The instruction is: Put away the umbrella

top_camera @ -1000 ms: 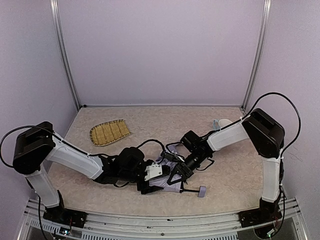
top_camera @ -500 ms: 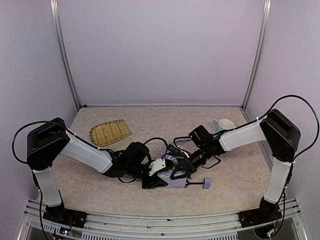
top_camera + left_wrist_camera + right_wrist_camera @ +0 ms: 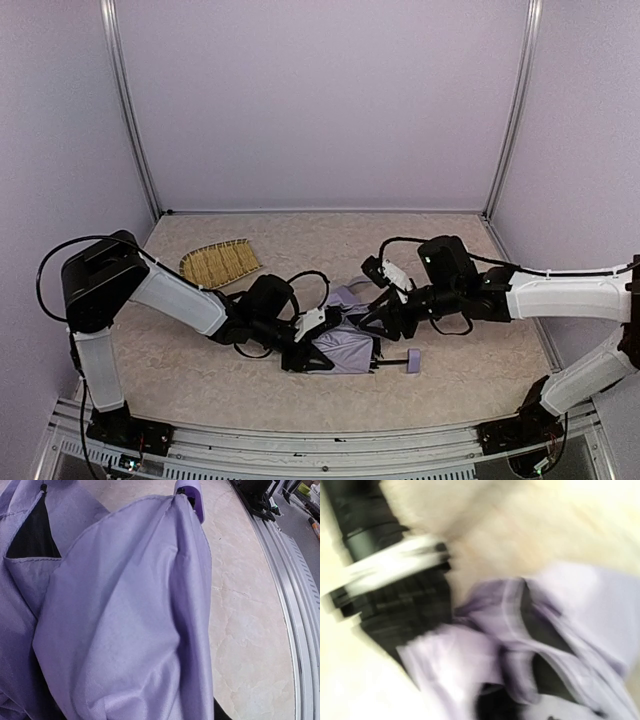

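Note:
The umbrella [image 3: 347,349] lies collapsed and crumpled on the table at front centre, lavender fabric with black lining showing. Its thin black shaft ends in the small lavender handle knob [image 3: 413,361] on the right. My left gripper [image 3: 303,352] is pressed into the umbrella's left end. In the left wrist view the fabric [image 3: 125,620] fills much of the frame and hides the fingers, with the knob [image 3: 190,490] at the top. My right gripper [image 3: 378,322] is at the umbrella's upper right edge. The right wrist view is blurred and shows folds of fabric [image 3: 520,645] close below.
A woven bamboo tray [image 3: 220,264] lies at the back left. The metal rail [image 3: 295,590] of the table's front edge runs just beyond the umbrella. My left arm's black and white wrist [image 3: 385,570] is close to the right gripper.
The right arm has swung out to the right and stretched low across the table, its gripper pulling back up and right. The umbrella and left gripper shifted slightly right.

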`<act>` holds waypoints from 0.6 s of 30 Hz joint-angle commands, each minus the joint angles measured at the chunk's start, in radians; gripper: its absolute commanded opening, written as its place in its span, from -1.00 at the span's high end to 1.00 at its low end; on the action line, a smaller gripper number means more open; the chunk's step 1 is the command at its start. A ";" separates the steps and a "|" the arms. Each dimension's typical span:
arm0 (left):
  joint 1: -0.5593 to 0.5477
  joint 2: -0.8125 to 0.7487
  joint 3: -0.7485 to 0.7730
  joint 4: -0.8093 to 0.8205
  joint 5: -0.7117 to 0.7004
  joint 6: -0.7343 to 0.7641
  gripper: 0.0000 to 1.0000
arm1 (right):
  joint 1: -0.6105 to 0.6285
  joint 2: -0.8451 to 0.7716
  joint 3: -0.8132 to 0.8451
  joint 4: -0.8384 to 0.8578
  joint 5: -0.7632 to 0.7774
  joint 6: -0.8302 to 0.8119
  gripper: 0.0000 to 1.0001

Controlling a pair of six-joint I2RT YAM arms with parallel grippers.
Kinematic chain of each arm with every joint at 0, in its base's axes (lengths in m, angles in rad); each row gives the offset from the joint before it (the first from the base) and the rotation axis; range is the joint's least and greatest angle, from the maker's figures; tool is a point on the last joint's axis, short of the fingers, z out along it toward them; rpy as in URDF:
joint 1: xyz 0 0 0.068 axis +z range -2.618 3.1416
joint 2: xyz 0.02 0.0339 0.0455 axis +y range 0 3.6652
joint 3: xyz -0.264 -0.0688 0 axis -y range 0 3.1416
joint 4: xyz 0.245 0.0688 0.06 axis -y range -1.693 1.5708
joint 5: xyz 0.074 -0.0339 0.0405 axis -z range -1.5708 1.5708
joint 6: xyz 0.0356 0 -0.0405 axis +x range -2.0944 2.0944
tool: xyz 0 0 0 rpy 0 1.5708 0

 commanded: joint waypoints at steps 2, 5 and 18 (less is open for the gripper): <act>0.016 0.094 -0.016 -0.298 0.085 -0.080 0.42 | 0.256 -0.124 -0.169 0.166 0.369 -0.374 -0.17; 0.017 0.110 0.014 -0.355 0.097 -0.064 0.42 | 0.323 -0.128 -0.226 0.270 0.429 -0.511 -0.40; 0.032 0.160 0.076 -0.447 0.141 -0.054 0.43 | 0.362 0.218 -0.081 0.173 0.580 -0.720 -0.80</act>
